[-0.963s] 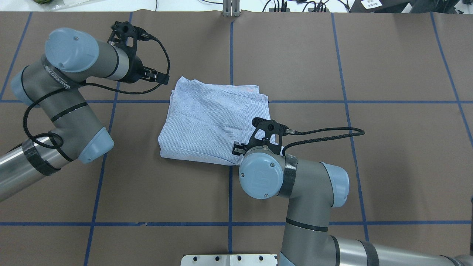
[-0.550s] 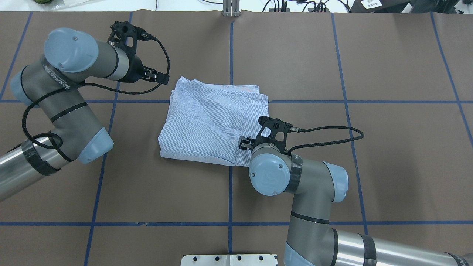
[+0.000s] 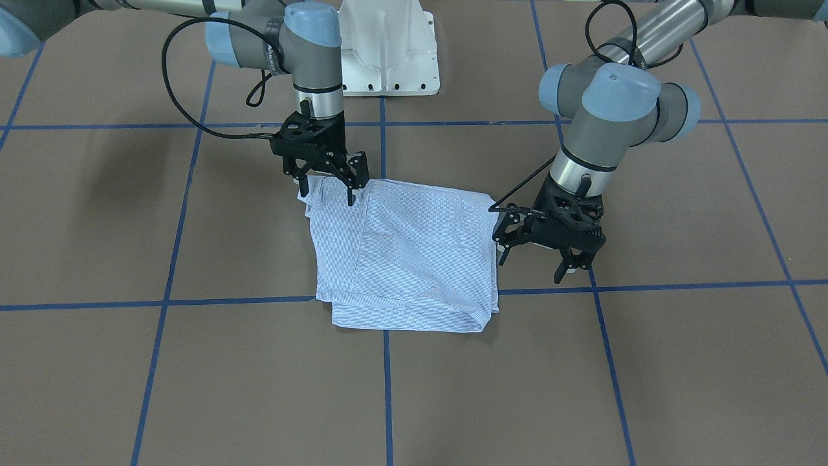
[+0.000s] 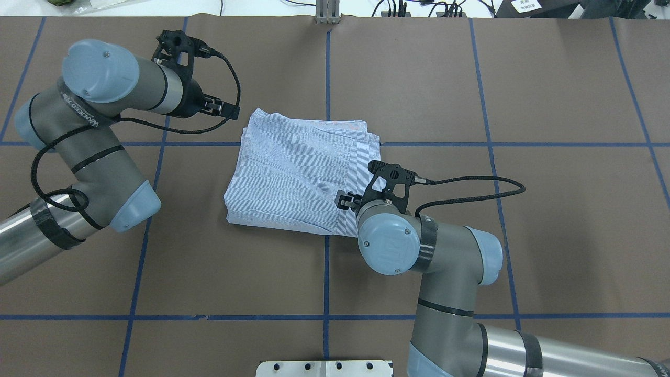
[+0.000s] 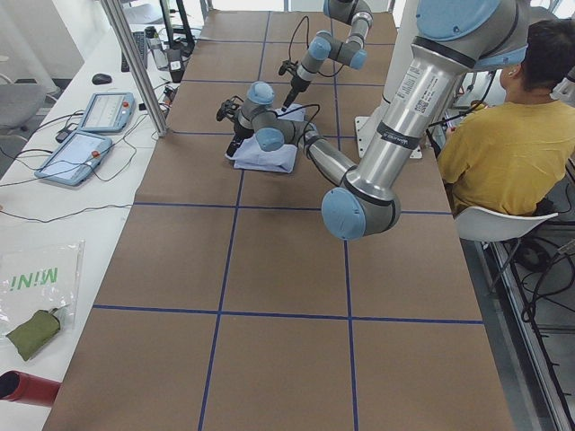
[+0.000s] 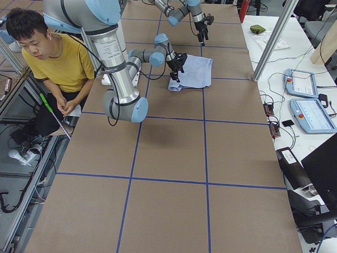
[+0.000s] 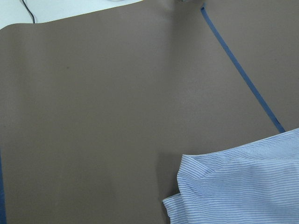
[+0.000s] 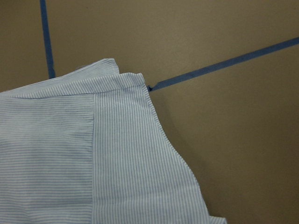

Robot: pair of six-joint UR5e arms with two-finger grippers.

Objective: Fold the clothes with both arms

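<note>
The folded light blue-and-white striped shirt (image 4: 298, 173) lies flat as a rough rectangle at the table's middle (image 3: 401, 259). My right gripper (image 3: 326, 193) is open, its fingers hanging over the shirt's near right corner; in the overhead view the wrist mostly hides it (image 4: 346, 201). The right wrist view shows the far right corner of the shirt (image 8: 70, 163) lying on the brown table. My left gripper (image 3: 532, 265) is open and empty, just beside the shirt's left edge (image 4: 222, 107). The left wrist view shows a shirt corner (image 7: 243, 191) and no fingers.
Blue tape lines (image 4: 327, 314) cross the brown table cover. The white pedestal base (image 3: 388, 52) stands at the robot's side. A person in yellow (image 5: 503, 135) sits by the base. Tablets (image 6: 305, 84) and cables lie on the white bench past the far edge.
My right arm has risen a little and shifted slightly away from the robot, its gripper staying over the shirt's near right corner. The left arm and the shirt have not moved.
</note>
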